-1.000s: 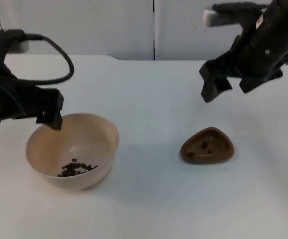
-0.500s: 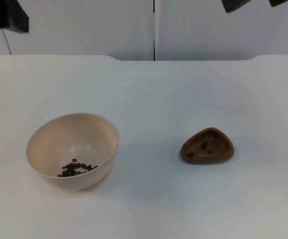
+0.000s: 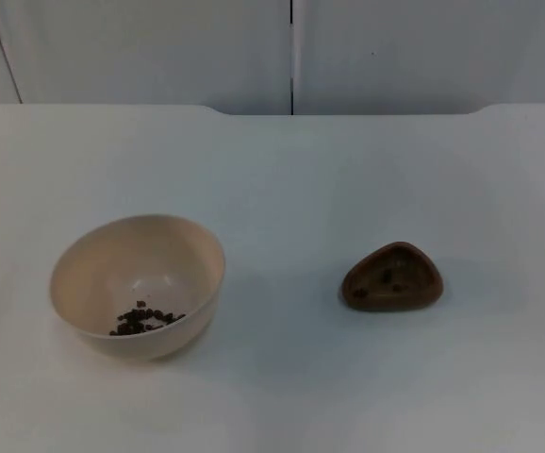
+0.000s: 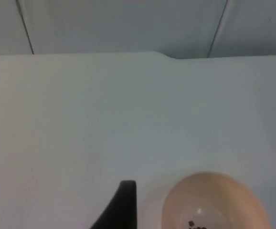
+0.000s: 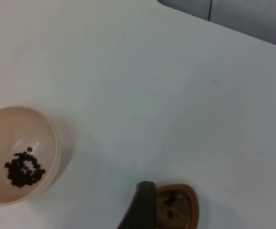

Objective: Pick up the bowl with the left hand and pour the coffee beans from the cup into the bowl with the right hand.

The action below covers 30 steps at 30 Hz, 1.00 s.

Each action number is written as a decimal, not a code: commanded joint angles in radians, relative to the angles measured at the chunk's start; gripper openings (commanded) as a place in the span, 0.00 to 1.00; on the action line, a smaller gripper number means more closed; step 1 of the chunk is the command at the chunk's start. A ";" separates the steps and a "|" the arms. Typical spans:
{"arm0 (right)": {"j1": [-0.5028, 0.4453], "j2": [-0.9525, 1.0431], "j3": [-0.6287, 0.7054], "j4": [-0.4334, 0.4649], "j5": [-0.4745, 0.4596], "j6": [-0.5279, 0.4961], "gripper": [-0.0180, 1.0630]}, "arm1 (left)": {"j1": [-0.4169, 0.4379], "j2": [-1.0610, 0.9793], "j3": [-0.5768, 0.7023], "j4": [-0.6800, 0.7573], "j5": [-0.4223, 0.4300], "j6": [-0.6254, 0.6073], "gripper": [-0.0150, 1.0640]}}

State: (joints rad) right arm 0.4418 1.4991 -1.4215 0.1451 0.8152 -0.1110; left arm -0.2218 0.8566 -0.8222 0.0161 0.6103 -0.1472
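The bowl [image 3: 138,286] stands upright on the white counter [image 3: 282,179], toward the left side in the top view, with a small heap of coffee beans [image 3: 143,319] lying at its bottom. The cup [image 3: 391,277], brown and rounded-triangular, sits on the counter well apart from the bowl, to its right, and a few dark beans show inside it. Bare counter lies between the 2, and nothing stands in the way of either. Behind them the counter ends at the grey wall [image 3: 291,52], which has a dark vertical seam.

In the left wrist view, 1 black fingertip of the left gripper [image 4: 121,205] hangs above the counter, beside the bowl and not touching it; whether its fingers are spread or pressed together cannot be told. In the right wrist view, 1 black fingertip of the right gripper [image 5: 142,206] hangs high above the cup, holding nothing; the spread of its fingers cannot be told either. The bowl with its beans also shows there.
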 commanded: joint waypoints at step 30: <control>0.001 -0.562 0.682 0.018 -0.362 -0.034 0.72 | 0.003 -0.472 0.150 -0.079 0.273 0.101 0.89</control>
State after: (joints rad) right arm 0.4436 0.9741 -0.7559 0.1576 0.4681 -0.1340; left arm -0.2218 0.4094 -0.6759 -0.0466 0.8612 -0.0625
